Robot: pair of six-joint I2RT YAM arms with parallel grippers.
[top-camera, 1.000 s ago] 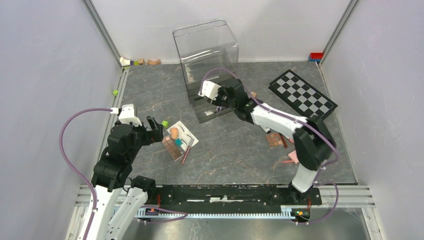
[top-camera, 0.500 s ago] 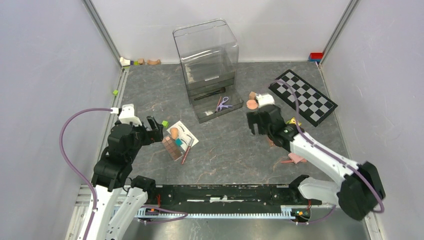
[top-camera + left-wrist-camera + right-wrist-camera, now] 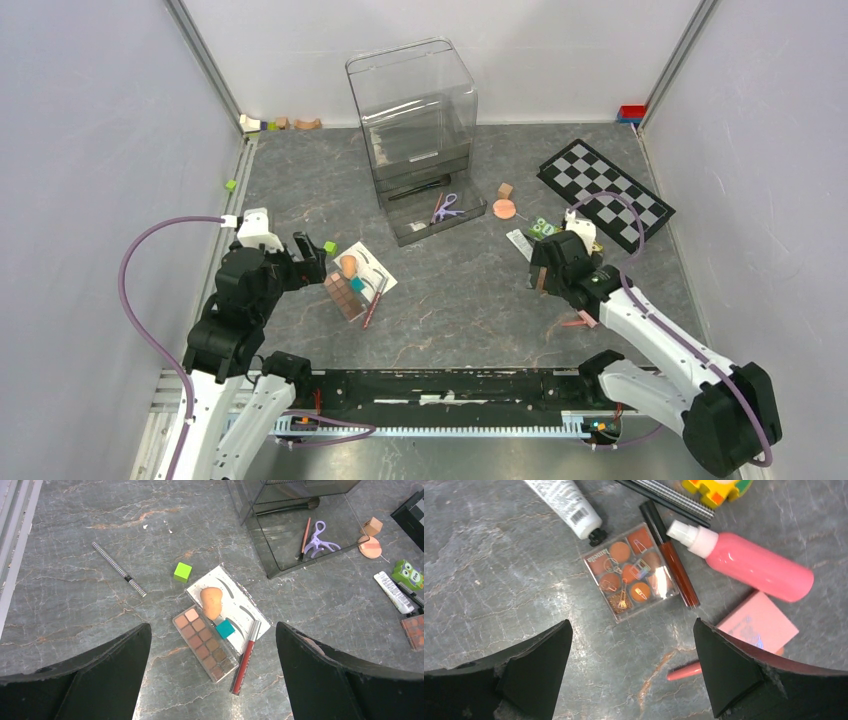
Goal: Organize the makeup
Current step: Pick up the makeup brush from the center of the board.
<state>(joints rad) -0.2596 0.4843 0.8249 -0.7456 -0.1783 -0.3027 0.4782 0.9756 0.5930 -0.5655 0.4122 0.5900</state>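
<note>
Since both sets of fingers are empty right now, I'd call this the pick-the-next-item stage. My right fingers [image 3: 543, 274] are spread wide and hang over the pile on the right side of the surface [image 3: 460, 310]. My left fingers [image 3: 308, 255] are spread wide too, parked above the other pile.

Where the makeup's at: the lilac scissors [image 3: 318, 537], a thin pencil [image 3: 304, 537] and a black-handled brush [image 3: 285, 507] already lie in the open drawer [image 3: 440, 225] of the clear organizer [image 3: 415, 110]. Everything else is loose.

Under my right wrist there's a round-pan palette [image 3: 630, 579] with a dark red gloss tube [image 3: 671, 555] lying right against its edge. There's also a white tube [image 3: 565, 506], a pink spray bottle [image 3: 749, 562] and a pink compact [image 3: 758, 622].

Under my left is the brown palette [image 3: 205, 642], partly on the white eyebrow card [image 3: 235, 605]. The peach sponge [image 3: 211, 601] and a teal cube [image 3: 225, 628] sit on the card, and a red pencil [image 3: 246, 656] lies alongside.

Next move, I reckon: drop the right fingers straight down on one piece. The palette is flat and would be awkward to grab. The pink bottle looks easier if I straddle it across its width. The gloss is so tight to the palette that I'd likely nudge both.
</note>
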